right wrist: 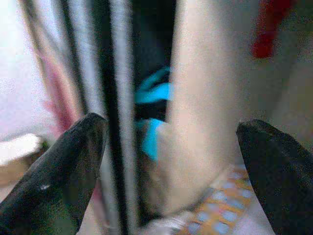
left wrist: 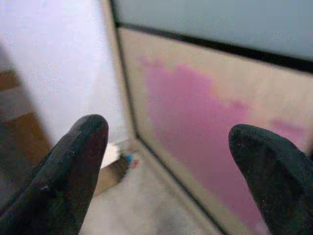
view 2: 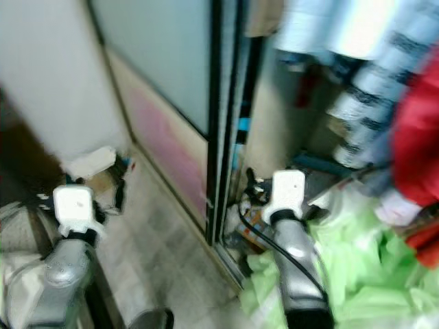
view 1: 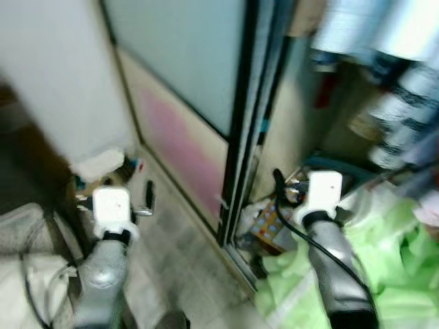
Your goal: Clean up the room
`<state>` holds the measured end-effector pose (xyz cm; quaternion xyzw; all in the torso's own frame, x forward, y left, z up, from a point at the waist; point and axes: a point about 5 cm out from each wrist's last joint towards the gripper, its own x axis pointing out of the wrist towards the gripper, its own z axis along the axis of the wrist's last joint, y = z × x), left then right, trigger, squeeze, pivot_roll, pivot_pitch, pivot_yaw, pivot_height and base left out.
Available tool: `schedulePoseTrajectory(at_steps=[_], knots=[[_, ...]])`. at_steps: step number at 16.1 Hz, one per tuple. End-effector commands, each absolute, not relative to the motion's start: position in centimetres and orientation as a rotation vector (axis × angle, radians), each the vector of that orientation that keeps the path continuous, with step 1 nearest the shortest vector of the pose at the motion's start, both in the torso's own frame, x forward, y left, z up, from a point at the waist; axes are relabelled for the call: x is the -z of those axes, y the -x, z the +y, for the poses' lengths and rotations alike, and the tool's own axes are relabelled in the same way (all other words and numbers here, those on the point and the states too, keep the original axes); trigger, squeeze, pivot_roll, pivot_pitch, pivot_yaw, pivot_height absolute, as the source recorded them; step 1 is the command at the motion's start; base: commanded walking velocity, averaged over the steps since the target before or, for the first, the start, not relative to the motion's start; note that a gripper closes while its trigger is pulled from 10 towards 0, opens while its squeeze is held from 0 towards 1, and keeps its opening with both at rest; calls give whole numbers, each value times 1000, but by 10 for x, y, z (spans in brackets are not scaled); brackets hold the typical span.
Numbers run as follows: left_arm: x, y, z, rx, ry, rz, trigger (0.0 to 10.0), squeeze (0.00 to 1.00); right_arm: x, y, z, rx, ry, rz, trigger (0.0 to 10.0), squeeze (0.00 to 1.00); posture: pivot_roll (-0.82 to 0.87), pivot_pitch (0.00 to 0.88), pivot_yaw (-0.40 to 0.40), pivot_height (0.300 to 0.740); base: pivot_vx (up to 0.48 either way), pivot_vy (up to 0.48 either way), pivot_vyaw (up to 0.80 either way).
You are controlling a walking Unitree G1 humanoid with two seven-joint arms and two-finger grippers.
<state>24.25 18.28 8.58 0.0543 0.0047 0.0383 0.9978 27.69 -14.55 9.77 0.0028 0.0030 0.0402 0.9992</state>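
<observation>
The room's clutter lies around a wardrobe. A light green cloth (view 1: 391, 253) is heaped at the lower right, with a patterned orange and blue packet (view 1: 271, 229) beside it at the wardrobe's foot. My left gripper (left wrist: 171, 142) is open and holds nothing; it is raised over the floor and faces the pink-tinted lower panel (left wrist: 195, 112) of the sliding door. My right gripper (right wrist: 171, 142) is also open and holds nothing; it faces the black door frame (right wrist: 110, 98) and something cyan (right wrist: 154, 93) in the gap behind it. The views are blurred.
The sliding door (view 1: 185, 68) has frosted glass above. Striped and pale clothes (view 1: 405, 89) hang inside the wardrobe, with a red garment (view 2: 418, 137) on the right. A white box (view 1: 96, 164) sits on the floor by the white wall (view 1: 62, 82). Pale bedding (view 1: 27, 233) lies at the lower left.
</observation>
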Motion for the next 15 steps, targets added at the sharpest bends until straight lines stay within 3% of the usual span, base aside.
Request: schedulePoseTrajectory(at_steps=[1, 8, 10, 15], knots=[[-87, -243, 181, -70, -115, 8, 10000, 0, -105, -276, -153, -56, 7, -23, 10000, 0, 64, 0, -20, 740, 0, 0, 800], [-92, -220, 195, -132, -134, 12, 10000, 0, -107, -227, -172, -74, 46, 16, 10000, 0, 60, 0, -16, 740, 0, 0, 686], [-94, -222, 193, -117, -128, 12, 10000, 0, -108, -229, -172, -66, 50, 17, 10000, 0, 57, 0, -12, 740, 0, 0, 0], [-94, -218, 185, -82, -109, 31, 10000, 0, -109, -234, -165, -92, 52, 20, 10000, 0, 66, 0, -10, 740, 0, 0, 800]])
